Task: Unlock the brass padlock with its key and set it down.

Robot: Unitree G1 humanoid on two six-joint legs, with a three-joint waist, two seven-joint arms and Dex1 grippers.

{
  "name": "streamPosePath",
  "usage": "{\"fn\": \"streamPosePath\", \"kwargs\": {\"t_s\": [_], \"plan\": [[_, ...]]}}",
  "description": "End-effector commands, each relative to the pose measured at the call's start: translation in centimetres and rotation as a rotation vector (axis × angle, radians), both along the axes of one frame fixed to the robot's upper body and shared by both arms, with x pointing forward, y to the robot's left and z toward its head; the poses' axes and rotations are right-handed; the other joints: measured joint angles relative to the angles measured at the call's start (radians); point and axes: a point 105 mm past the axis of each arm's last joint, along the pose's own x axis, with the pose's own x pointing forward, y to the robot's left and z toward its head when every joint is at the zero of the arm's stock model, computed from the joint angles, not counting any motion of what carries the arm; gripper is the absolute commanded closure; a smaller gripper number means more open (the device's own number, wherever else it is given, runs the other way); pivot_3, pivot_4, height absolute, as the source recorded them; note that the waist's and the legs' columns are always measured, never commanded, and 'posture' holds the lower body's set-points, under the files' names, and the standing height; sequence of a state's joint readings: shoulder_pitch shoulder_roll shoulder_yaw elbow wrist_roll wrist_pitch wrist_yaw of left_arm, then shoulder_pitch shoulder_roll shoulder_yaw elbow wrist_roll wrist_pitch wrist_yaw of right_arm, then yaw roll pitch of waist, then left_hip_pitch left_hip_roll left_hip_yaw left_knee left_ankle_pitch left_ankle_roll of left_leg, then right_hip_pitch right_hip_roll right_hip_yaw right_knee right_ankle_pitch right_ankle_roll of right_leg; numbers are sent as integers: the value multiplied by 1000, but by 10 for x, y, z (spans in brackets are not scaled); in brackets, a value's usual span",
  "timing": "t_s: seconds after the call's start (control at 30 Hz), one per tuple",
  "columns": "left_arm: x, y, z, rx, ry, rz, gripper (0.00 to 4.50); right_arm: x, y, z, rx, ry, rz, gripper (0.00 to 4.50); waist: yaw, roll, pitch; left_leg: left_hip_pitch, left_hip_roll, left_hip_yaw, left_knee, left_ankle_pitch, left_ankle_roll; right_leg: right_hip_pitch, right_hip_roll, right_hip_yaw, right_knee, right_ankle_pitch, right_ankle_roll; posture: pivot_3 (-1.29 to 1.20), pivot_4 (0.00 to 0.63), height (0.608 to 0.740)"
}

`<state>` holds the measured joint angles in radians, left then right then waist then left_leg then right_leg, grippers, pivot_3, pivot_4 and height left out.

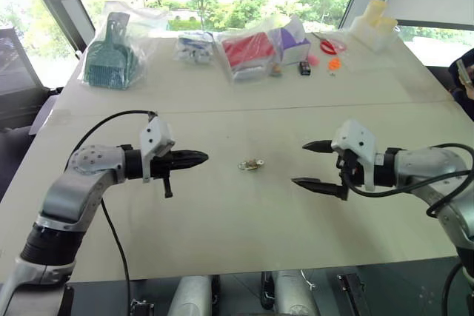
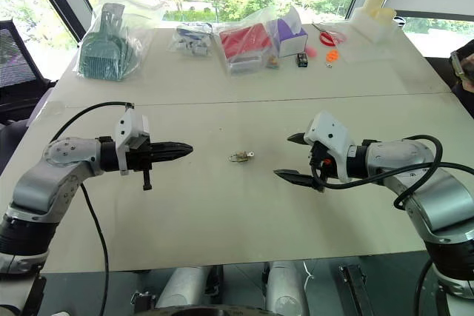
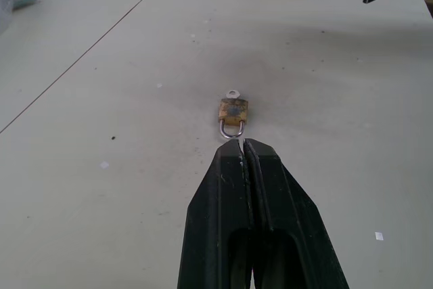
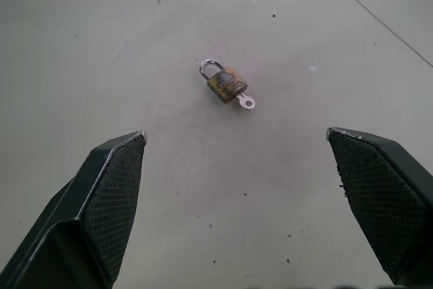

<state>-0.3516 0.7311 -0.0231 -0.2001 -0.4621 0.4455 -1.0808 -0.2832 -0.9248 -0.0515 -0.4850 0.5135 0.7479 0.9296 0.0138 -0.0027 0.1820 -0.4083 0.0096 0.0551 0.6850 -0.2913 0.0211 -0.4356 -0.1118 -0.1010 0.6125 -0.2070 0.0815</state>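
Left gripper [image 1: 205, 157]: black fingers pressed together, holding nothing. Right gripper [image 1: 311, 164]: fingers spread wide, cross-hatched pads [image 4: 115, 194], empty. Between them, apart from both, flat on the pale table [image 1: 222, 234]: brass padlock [image 4: 226, 83], scuffed body, silvery shackle, key [image 4: 246, 101] in its base.

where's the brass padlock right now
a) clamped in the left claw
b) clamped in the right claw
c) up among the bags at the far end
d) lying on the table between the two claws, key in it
d: the brass padlock lies flat on the table, key in its body, between the shut left claw and the open right claw, touched by neither.
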Motion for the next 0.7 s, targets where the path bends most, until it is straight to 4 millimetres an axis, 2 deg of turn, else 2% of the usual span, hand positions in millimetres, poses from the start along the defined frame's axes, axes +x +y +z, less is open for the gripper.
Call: {"fn": "streamPosePath", "kwargs": {"t_s": [0.03,0.43,0.47,0.53,0.6,0.67,0.7], "plan": [[3,-1,7,7,-40,-11,4500,3,-1,10,-17,-56,7,66,0,0,0,0,0,0,0,0,0,0,0,0,0,0,0,0,150,740],[23,-4,16,-15,-48,-28,4500,9,3,12,-37,-73,36,66,0,0,0,0,0,0,1,0,0,0,0,0,1,0,0,0,150,740],[25,-5,18,-21,-44,-34,3942,10,3,12,-38,-73,38,0,0,0,0,0,0,0,1,0,0,0,0,0,1,0,0,0,150,740],[30,-9,20,-14,-45,-56,3265,11,1,12,-42,-73,40,0,1,0,0,0,0,0,1,1,-1,1,0,0,1,0,0,0,150,740],[33,-13,21,-4,-53,-76,2333,11,0,12,-46,-75,40,0,1,0,0,0,-1,0,1,1,-1,1,0,0,1,0,0,0,150,740],[40,-25,21,-17,-43,-106,1495,14,-1,11,-46,-79,36,0,1,0,0,0,-1,0,1,1,-1,1,0,0,1,0,0,0,150,740],[43,-31,21,-24,-35,-123,923,14,-1,11,-46,-83,35,0,4,0,0,0,-1,0,1,1,-1,2,0,0,1,0,1,0,150,740]]}}
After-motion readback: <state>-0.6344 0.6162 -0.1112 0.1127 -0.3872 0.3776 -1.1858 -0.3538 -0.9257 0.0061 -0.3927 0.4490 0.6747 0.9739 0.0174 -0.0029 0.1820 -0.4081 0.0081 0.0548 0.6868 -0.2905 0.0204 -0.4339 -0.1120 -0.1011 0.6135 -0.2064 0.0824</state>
